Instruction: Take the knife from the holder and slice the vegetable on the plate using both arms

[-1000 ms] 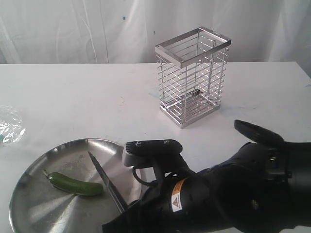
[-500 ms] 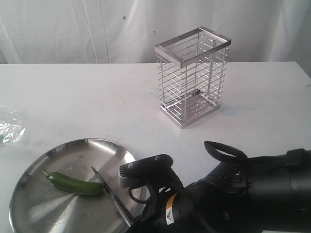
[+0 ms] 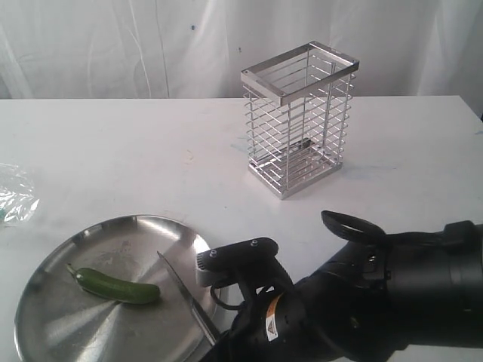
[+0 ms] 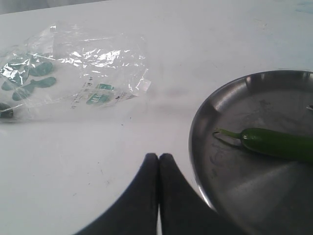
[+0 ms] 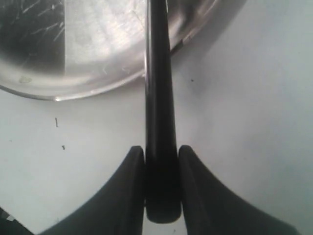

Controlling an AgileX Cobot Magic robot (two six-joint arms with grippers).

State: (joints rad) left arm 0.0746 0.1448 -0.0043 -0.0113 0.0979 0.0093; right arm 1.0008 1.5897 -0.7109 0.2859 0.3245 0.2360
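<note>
Right jaws around knife [image 5: 159,122] handle

vegetable [image 3: 117,287] on plate [image 3: 53,332]; knife [image 3: 187,299] right

Looks like a lab or test setup dressed as a kitchen corner. White table [image 3: 113,151] across the whole frame, draped white cloth backdrop [image 3: 113,45] along the top. Kitchen props only: wire holder [image 3: 299,119] at upper center, steel plate [image 3: 53,332] at lower left, crumpled plastic bag [image 4: 68,68] on the table. Dark robot arm [image 3: 392,302] filling the lower right.
</note>
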